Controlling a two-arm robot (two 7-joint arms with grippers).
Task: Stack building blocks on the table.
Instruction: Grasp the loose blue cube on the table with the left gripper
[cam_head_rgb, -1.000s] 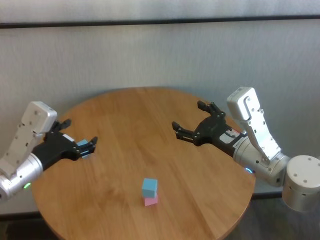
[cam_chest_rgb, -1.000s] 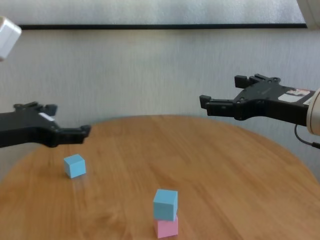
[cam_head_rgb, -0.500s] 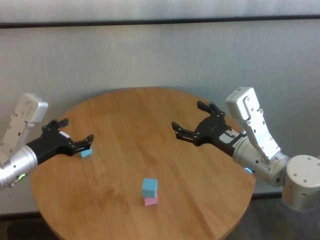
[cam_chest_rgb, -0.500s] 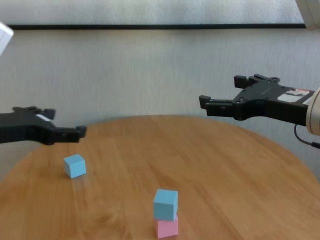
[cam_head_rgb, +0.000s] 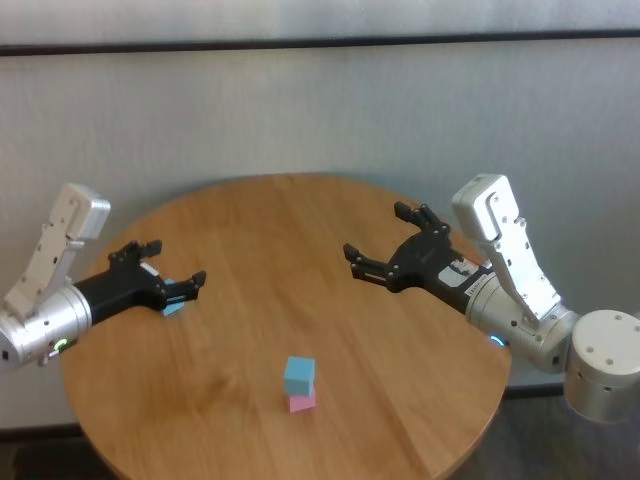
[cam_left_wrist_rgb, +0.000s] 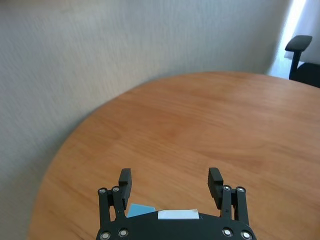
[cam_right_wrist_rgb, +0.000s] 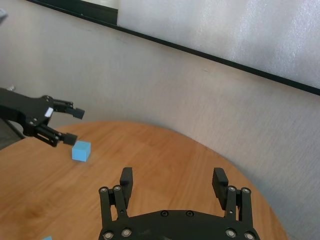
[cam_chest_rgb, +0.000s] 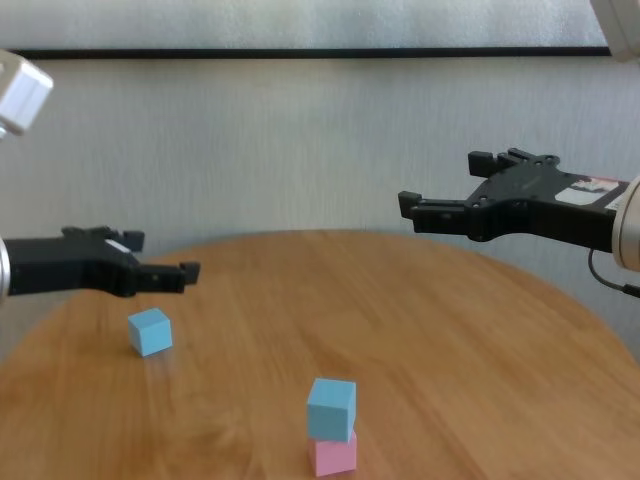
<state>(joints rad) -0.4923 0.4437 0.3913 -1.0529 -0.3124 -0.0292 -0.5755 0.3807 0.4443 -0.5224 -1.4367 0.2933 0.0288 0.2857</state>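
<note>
Silver-white arm housings with round joints carry black, screw-studded left claw and right claw, each bearing a white label.

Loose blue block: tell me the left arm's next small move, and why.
Probably lower the left gripper around the loose blue block. Its jaws are open just above it, and the block lies apart from the blue-on-pink stack.

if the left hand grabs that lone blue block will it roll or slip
The lone blue block is a flat-faced cube, so it probably won't roll. Its matte faces likely give the open left hand decent purchase. It looks small and rigid, likely light, so a nudge may slide it across the table.
</note>
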